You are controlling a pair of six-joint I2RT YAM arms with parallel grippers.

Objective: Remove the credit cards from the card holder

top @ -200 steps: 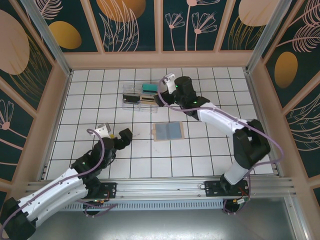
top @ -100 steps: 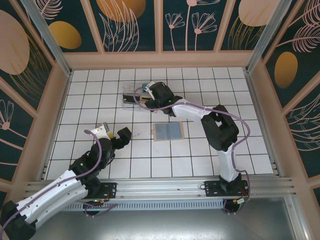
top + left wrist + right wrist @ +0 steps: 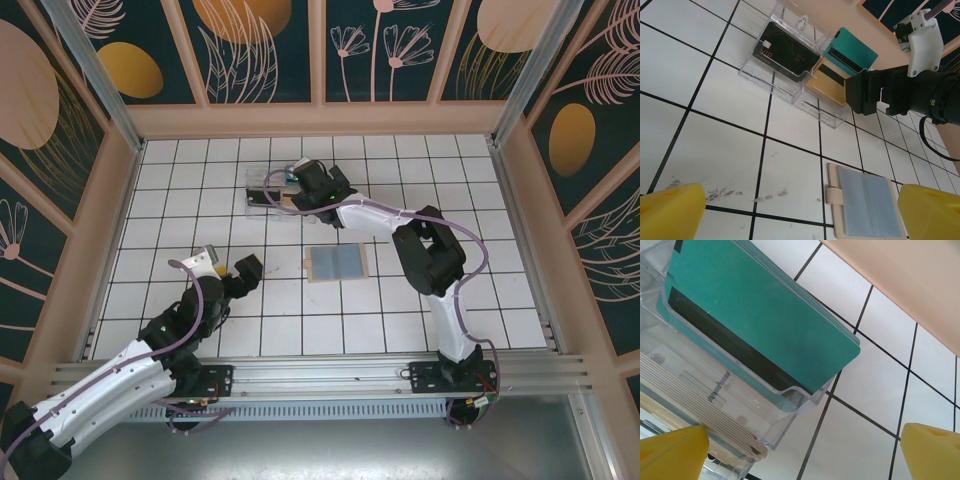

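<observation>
**Right gripper is hanging wide over the tray; holder is lying bare**

At the left, the left gripper (image 3: 227, 264) is hovering low over the white tiled floor (image 3: 400, 300), its yellow-padded jaws spread wide and carrying nothing.

Further along, the clear plastic compartment tray (image 3: 785, 92) is holding the cards. The black plastic card (image 3: 785, 50) is sitting in its left pocket, the tan-gold plastic card (image 3: 830, 82) in the front right pocket, and the teal plastic card (image 3: 755, 315) is leaning in the pocket behind that.

The right gripper (image 3: 295, 187) is poised right over this tray's right end, jaws fully apart and gripping nothing.

Right of it and nearer the arms, the tan bifold card holder (image 3: 335, 263) is lying open and flat. Its grey-blue pockets are looking empty (though a card tucked deep would be hard to spot), so the task is probably all but finished.

The sensible move now is pulling the right gripper straight up and away, keeping the jaws wide. The light tray is likely to slide or tip if a finger catches its rim.
</observation>
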